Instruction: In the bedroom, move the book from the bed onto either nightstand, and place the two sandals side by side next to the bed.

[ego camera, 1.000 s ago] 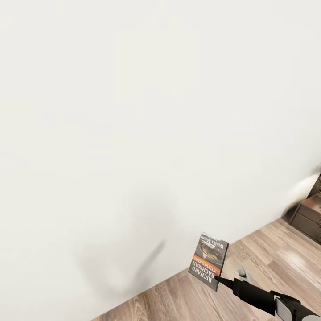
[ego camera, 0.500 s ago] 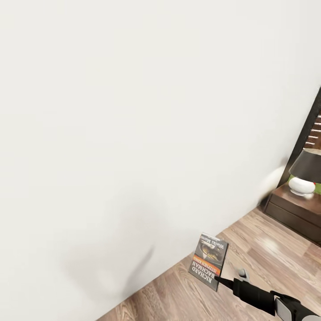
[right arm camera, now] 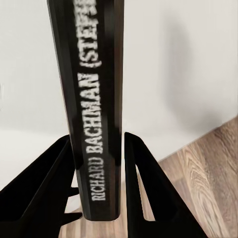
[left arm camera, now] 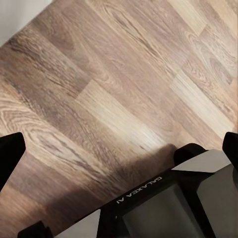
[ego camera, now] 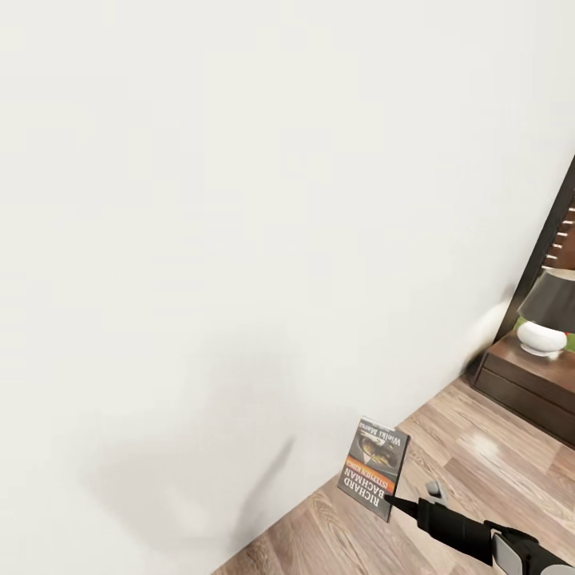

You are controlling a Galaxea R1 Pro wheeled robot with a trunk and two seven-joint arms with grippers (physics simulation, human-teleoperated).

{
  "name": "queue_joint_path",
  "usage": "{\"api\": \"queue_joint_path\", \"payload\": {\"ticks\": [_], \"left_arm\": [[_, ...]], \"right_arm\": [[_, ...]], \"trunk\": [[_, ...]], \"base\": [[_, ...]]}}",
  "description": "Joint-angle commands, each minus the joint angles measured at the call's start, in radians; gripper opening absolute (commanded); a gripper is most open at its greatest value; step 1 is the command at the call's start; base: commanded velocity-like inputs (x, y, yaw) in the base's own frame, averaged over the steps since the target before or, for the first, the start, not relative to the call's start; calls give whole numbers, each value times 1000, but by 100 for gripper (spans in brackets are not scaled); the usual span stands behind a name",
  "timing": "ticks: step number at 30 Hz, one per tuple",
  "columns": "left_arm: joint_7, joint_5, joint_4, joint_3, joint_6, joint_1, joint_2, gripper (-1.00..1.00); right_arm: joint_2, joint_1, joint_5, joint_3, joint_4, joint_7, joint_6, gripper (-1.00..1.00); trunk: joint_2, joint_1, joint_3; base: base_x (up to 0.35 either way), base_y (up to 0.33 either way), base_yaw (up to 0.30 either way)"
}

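View has swung since a second ago: then just a corner of the nightstand [ego camera: 531, 383] showed at the frame edge; now its top, a lamp [ego camera: 549, 313] with dark shade and white base, and a dark window frame [ego camera: 551, 239] are in sight. The book kept its place against the gripper throughout, so this is camera or base turning, not the things moving.

Taking the nightstand as reference, left to right:
- White wall [ego camera: 239, 200], far to its left, covers most of the head view.
- Left gripper [left arm camera: 119, 163]: fingers set wide, nothing between them, wood floor [left arm camera: 124, 84] below.
- Book [ego camera: 373, 467]: held upright above the floor, well short of the nightstand and to its left. Spine lettering reads clearly in the right wrist view [right arm camera: 96, 134].
- Right gripper [ego camera: 397, 505]: closed narrow on the book's lower edge, a finger on each cover.

Judgement: book is off the bed and in transit; with the nightstand now sighted, next step is to drive closer and set the book on its top, clear of the lamp. Sandals remain to be done.
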Motion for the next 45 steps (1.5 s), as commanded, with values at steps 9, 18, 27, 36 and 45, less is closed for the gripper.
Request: {"api": "queue_joint_path", "payload": {"ticks": [9, 18, 27, 36, 45], "left_arm": [[-1, -10, 1, 4, -7, -1, 0, 100], [-1, -10, 1, 4, -7, -1, 0, 100], [-1, -10, 1, 4, -7, -1, 0, 100], [-1, -10, 1, 4, -7, -1, 0, 100], [-1, -10, 1, 4, -7, -1, 0, 100]], "right_arm": [[0, -1, -1, -6, 0, 4, 11, -100], [0, -1, -1, -6, 0, 3, 11, -100], [0, -1, -1, -6, 0, 2, 11, -100], [0, -1, -1, -6, 0, 2, 11, -100], [0, -1, -1, -6, 0, 4, 11, -100]], "trunk": [[-1, 0, -3], [-1, 0, -6], [-1, 0, -6], [-1, 0, -6], [-1, 0, -6]], "base": [[10, 0, -123], [1, 0, -253], [263, 0, -90], [332, 0, -1], [194, 0, -19]]}}
